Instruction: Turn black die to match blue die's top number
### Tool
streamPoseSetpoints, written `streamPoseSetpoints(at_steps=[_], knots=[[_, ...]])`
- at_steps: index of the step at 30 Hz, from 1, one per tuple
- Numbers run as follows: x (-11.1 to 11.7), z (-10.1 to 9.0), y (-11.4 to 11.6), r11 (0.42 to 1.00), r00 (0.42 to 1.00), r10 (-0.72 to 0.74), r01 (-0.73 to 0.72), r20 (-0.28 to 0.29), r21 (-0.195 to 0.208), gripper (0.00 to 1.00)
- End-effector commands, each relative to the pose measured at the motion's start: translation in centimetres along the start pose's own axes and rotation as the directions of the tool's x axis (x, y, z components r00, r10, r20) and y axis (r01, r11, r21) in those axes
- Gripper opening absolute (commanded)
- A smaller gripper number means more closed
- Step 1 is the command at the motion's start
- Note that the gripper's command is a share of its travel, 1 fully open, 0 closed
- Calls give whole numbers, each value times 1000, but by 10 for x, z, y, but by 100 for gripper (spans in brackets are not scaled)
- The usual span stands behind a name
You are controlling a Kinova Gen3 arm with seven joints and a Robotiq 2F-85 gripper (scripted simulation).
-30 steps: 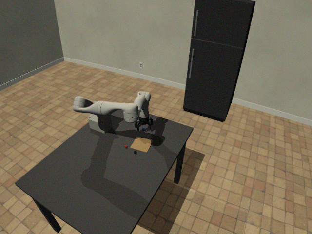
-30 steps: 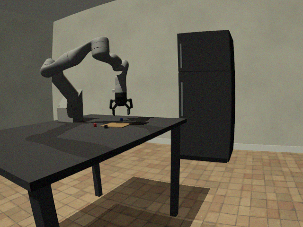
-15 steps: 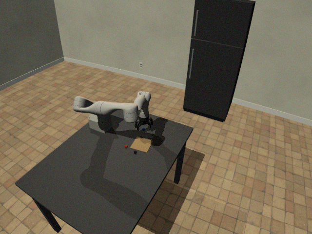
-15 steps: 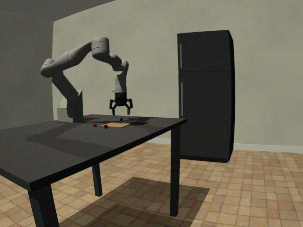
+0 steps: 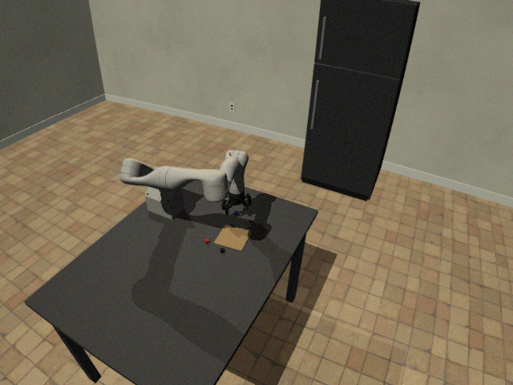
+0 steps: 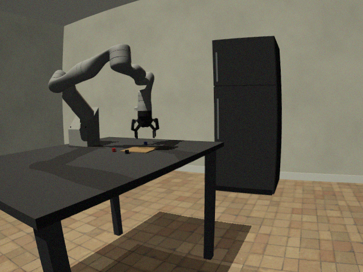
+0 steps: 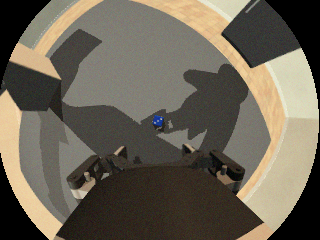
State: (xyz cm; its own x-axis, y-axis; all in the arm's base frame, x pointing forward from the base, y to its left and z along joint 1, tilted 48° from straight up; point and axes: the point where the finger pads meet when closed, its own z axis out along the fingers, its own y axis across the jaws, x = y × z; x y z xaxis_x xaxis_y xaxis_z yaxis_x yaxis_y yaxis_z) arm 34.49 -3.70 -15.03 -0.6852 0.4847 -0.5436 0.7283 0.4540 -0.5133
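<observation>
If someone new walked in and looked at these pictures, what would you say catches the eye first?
Probably the pale arm arching over the far end of the dark table, its open end effector hanging empty above the small blue die. Next, the tall black refrigerator against the back wall. Then the tan mat, with the red die and black die lying off it, close beside its edges.
</observation>
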Motion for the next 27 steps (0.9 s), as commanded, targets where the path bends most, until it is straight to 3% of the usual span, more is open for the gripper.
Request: streamPoseSetpoints(at_steps=[1,8,13,15,22,27], knots=[[0,-1,1,1000,1000,0,0,0,-2,100],[0,-12,1,1000,1000,0,0,0,-2,100],[0,-48,0,1000,1000,0,0,0,-2,100],[0,-48,0,1000,1000,0,0,0,-2,100],[0,-103,0,1000,1000,0,0,0,-2,100],[0,-115,0,1000,1000,0,0,0,-2,100]])
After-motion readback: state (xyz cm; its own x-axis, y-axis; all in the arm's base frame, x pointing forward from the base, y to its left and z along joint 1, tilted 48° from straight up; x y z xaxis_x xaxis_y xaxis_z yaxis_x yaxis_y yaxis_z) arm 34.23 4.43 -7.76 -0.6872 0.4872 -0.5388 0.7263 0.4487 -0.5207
